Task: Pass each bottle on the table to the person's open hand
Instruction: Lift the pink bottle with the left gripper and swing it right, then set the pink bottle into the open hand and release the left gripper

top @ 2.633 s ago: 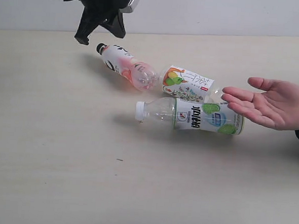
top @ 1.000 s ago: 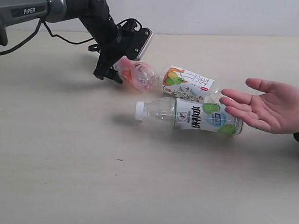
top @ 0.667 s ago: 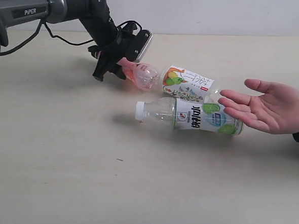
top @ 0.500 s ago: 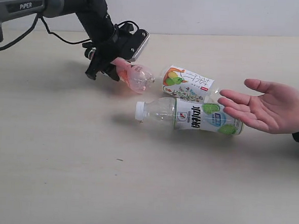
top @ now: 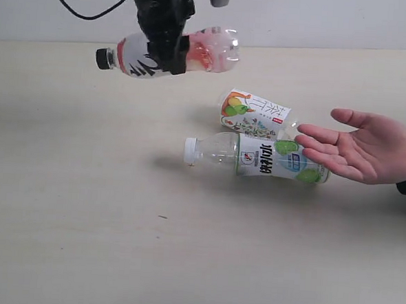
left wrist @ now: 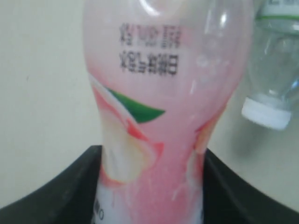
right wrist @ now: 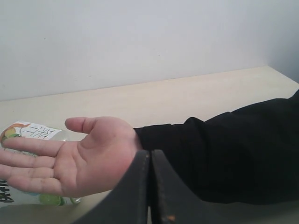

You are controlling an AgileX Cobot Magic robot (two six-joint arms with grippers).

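Note:
My left gripper [top: 169, 53] is shut on the pink bottle [top: 195, 51] with the black cap and holds it level in the air above the far part of the table [top: 82, 207]. In the left wrist view the pink bottle [left wrist: 163, 107] fills the space between both black fingers [left wrist: 60, 186]. The green-lime bottle [top: 258, 157] and the orange-green fruit bottle [top: 255, 114] lie on the table beside the person's open hand [top: 365, 145]. My right gripper [right wrist: 150, 161] is shut and empty, close to the hand [right wrist: 79, 158]; it is outside the exterior view.
The person's black sleeve [right wrist: 224, 154] lies on the table behind the right gripper. A white bottle cap [left wrist: 265, 114] of the green-lime bottle shows below the held bottle. A pale wall [top: 301, 17] backs the table.
The left gripper closed on the pink bottle where it lay and has lifted it off the table, up and slightly right. The hand and the other two bottles stay put.

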